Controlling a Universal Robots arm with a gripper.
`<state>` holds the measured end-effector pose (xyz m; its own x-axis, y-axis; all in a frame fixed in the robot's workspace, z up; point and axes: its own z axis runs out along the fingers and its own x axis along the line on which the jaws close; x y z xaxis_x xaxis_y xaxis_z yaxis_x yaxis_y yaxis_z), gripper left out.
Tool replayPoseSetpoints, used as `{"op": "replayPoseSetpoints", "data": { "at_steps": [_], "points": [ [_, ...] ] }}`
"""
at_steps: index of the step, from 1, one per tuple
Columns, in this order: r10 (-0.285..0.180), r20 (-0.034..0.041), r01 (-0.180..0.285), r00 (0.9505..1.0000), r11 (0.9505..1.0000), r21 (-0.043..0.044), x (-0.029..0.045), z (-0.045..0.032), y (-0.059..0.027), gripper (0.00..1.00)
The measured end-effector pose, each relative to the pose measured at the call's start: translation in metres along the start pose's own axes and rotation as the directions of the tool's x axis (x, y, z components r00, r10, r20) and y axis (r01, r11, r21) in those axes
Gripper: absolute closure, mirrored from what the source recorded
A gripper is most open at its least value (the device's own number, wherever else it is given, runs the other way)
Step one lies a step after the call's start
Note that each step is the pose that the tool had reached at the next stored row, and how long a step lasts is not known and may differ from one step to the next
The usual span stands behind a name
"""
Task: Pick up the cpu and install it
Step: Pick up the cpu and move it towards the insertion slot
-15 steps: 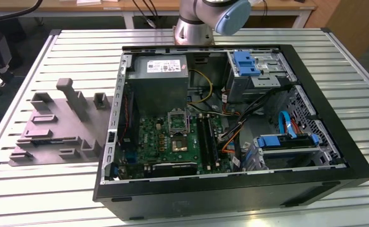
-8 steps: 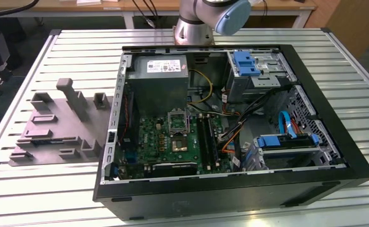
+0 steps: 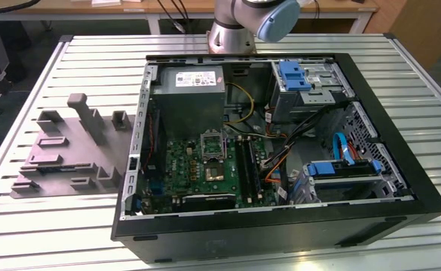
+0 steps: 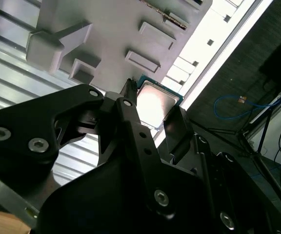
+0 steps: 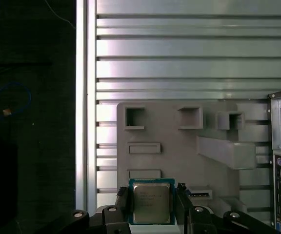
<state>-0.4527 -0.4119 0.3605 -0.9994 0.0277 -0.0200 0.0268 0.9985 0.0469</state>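
The cpu (image 5: 151, 202) is a small square chip with a silvery top and a thin greenish rim. It sits between the two black fingers (image 5: 122, 200) of my gripper (image 5: 151, 196), which is shut on its opposite edges. In both wrist views it hangs well above the grey fixture plate (image 5: 179, 161), apart from it. The second wrist view shows the cpu (image 4: 155, 101) bright with glare, the gripper (image 4: 152, 114) closed around it. On the green motherboard inside the open computer case, the metal socket frame (image 3: 213, 145) lies uncovered.
The grey fixture plate (image 3: 62, 152) with raised blocks and slots lies on the slatted table at the exterior view's left. The black case (image 3: 280, 226) has tall walls, a power supply box (image 3: 193, 96), cables and blue drive brackets (image 3: 341, 169). The arm's base (image 3: 243, 22) stands behind it.
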Motion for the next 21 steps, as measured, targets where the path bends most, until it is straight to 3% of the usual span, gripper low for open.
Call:
{"op": "replayPoseSetpoints", "data": {
  "at_steps": [21],
  "points": [
    [0.000,0.0000,0.000,1.0000,1.0000,0.0000,-0.0003,-0.0179,0.0008,0.53]
  ]
}}
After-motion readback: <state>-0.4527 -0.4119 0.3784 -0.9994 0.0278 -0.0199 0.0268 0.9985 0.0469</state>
